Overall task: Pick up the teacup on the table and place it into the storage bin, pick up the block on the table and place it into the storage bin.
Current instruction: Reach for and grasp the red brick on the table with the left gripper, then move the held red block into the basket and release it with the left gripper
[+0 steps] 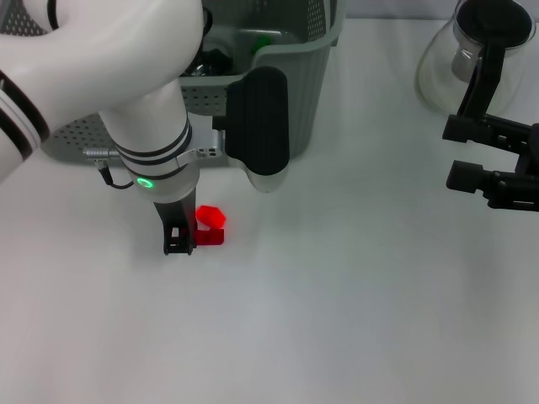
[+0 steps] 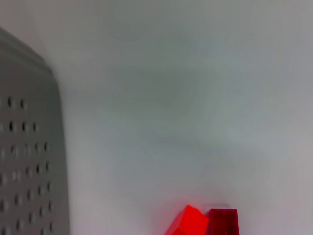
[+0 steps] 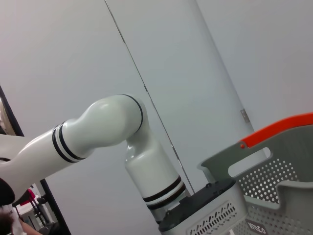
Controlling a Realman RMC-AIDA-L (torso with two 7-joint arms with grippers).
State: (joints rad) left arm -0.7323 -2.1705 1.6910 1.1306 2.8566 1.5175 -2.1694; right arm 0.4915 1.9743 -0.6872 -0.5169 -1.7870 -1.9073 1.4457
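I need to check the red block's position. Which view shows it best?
The head view: the red block lies whole on the table beside the left gripper. The left wrist view cuts it off at the frame edge; the right wrist view misses it.

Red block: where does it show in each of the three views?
Head view: red block on the table, beside the left hand, in front of the storage bin.
Left wrist view: at the picture's lower edge.
Right wrist view: not in it.
Shared landmark: the storage bin's perforated wall.
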